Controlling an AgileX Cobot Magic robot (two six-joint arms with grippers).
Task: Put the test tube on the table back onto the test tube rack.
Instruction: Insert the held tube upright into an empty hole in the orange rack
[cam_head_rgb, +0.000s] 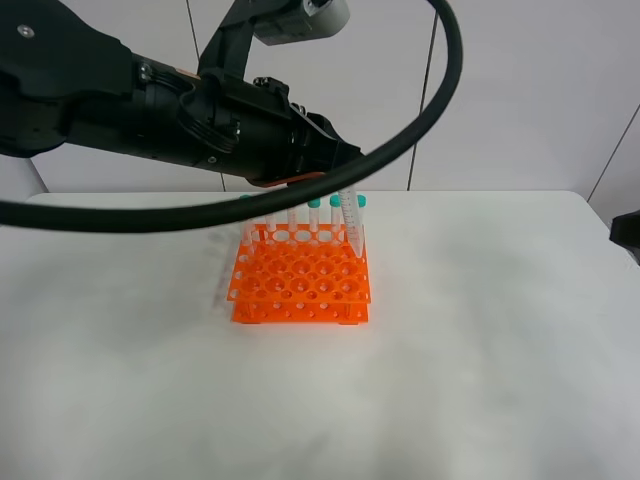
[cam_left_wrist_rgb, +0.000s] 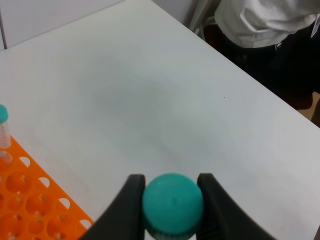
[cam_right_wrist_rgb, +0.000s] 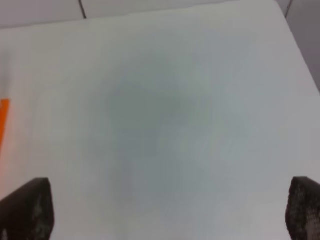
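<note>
Left gripper (cam_left_wrist_rgb: 170, 185) pinches the test tube (cam_head_rgb: 351, 226) by its teal cap, slightly tilted at the test tube rack's (cam_head_rgb: 300, 285) far right corner; right gripper (cam_right_wrist_rgb: 165, 215) gapes idle over the table (cam_head_rgb: 480, 330); I'd plumb the tube, centre on a free hole, lower straight.

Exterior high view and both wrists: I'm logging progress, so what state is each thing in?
test tube: gripped by its teal cap, lower end in view.
left gripper: jaws shut on the test tube.
right gripper: jaws open, empty.
test tube rack: flat on the table, capped tubes upright in its rear row.
</note>
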